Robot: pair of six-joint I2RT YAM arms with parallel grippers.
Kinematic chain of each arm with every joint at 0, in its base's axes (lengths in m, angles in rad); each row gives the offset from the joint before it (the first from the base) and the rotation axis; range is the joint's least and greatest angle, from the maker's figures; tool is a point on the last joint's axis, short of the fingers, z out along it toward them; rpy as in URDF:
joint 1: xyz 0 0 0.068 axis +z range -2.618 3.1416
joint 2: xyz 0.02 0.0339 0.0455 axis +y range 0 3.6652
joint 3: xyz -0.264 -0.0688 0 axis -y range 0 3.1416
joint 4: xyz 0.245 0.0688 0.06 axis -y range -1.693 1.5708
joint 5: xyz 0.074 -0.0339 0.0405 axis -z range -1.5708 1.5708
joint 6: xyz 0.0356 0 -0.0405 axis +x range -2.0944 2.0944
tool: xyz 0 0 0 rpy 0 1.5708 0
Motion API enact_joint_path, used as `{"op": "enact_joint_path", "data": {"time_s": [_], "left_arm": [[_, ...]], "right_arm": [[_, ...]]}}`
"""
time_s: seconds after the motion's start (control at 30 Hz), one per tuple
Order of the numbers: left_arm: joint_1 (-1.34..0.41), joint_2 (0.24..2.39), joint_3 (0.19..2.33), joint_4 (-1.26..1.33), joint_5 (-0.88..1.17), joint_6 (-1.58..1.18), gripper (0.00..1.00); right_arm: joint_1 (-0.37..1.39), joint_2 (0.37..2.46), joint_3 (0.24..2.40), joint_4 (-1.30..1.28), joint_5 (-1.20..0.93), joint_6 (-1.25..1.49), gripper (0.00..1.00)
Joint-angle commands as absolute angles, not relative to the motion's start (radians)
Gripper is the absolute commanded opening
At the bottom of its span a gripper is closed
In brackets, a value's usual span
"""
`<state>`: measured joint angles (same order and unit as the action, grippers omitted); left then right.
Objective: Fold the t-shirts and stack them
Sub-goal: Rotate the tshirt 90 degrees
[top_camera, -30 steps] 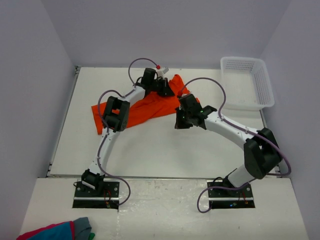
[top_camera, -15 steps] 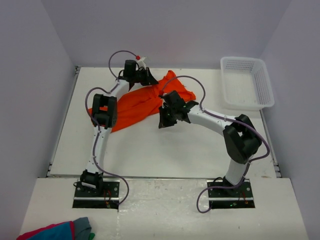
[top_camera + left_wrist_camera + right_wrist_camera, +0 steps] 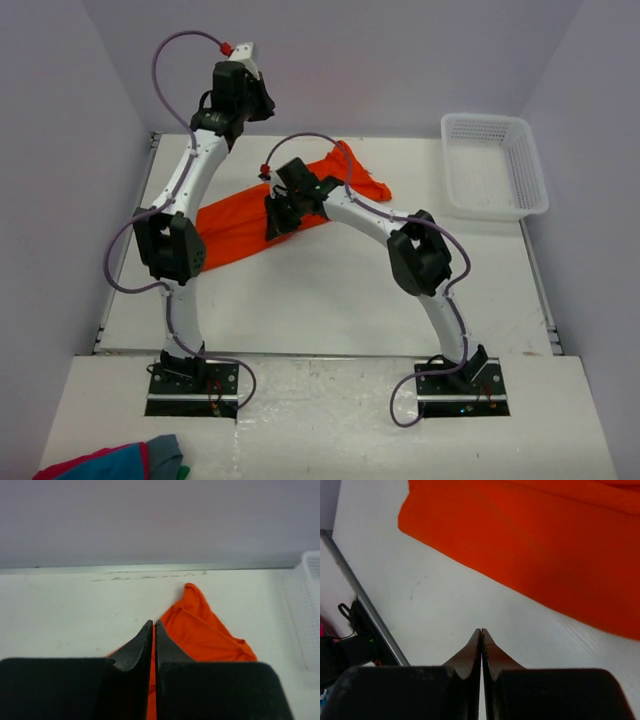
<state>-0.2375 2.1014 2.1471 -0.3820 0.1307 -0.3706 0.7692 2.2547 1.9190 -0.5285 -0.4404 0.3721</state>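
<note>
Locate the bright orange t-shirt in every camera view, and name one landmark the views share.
Top external: the plain bright orange cloth t-shirt lies diagonally across the far middle.
Left wrist: the t-shirt sits right of centre, lower half.
Right wrist: the t-shirt fills the top and right.
Shared landmark: the white tabletop beneath it.

Right arm (image 3: 360, 212) covers part of the t-shirt (image 3: 235, 222); the cloth bundle (image 3: 115, 462) is cropped.

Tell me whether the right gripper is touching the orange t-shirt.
Apart. The right wrist view shows the right gripper, jaws shut and empty, with a strip of white table between its tips and the orange t-shirt.
</note>
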Motion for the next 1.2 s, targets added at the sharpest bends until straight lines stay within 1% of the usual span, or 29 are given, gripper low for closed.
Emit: {"op": "enact_joint_path", "data": {"time_s": [0.0, 0.07, 0.1, 0.17, 0.23, 0.27, 0.3, 0.37, 0.53, 0.7, 0.9, 1.03, 1.1, 1.17], "left_arm": [[-0.222, 2.082, 2.103, -0.638, -0.243, -0.336, 0.04], [-0.21, 2.063, 2.071, -0.661, -0.329, -0.342, 0.04], [-0.206, 2.047, 2.041, -0.678, -0.333, -0.342, 0.04], [-0.19, 2.017, 1.967, -0.675, -0.301, -0.348, 0.03], [-0.187, 1.942, 1.898, -0.631, -0.275, -0.37, 0.03], [-0.187, 1.91, 1.816, -0.606, -0.258, -0.394, 0.03], [-0.187, 1.846, 1.774, -0.547, -0.241, -0.409, 0.04], [-0.187, 1.795, 1.682, -0.502, -0.206, -0.44, 0.04], [-0.187, 1.74, 1.654, -0.469, -0.147, -0.431, 0.04], [-0.187, 1.735, 1.641, -0.471, -0.161, -0.42, 0.04], [-0.187, 1.721, 1.592, -0.428, -0.14, -0.433, 0.04], [-0.187, 1.698, 1.548, -0.397, -0.097, -0.445, 0.04], [-0.187, 1.683, 1.529, -0.373, -0.089, -0.449, 0.04], [-0.187, 1.681, 1.523, -0.371, -0.077, -0.451, 0.04]], "right_arm": [[0.796, 2.356, 2.096, -0.604, -0.561, 0.364, 0.0], [0.808, 2.423, 2.172, -0.601, -0.597, 0.367, 0.0], [0.814, 2.446, 2.199, -0.609, -0.601, 0.361, 0.0], [0.828, 2.502, 2.258, -0.612, -0.617, 0.338, 0.0], [0.828, 2.525, 2.266, -0.591, -0.641, 0.341, 0.0], [0.828, 2.534, 2.263, -0.566, -0.643, 0.342, 0.0], [0.828, 2.54, 2.263, -0.554, -0.649, 0.347, 0.0], [0.827, 2.556, 2.269, -0.526, -0.667, 0.344, 0.0], [0.827, 2.58, 2.278, -0.479, -0.686, 0.315, 0.0], [0.821, 2.566, 2.244, -0.396, -0.686, 0.331, 0.0], [0.802, 2.577, 2.267, -0.363, -0.625, 0.412, 0.0], [0.784, 2.579, 2.321, -0.47, -0.478, 0.465, 0.0], [0.781, 2.568, 2.325, -0.494, -0.398, 0.445, 0.0], [0.773, 2.597, 2.397, -0.573, -0.344, 0.446, 0.0]]}}
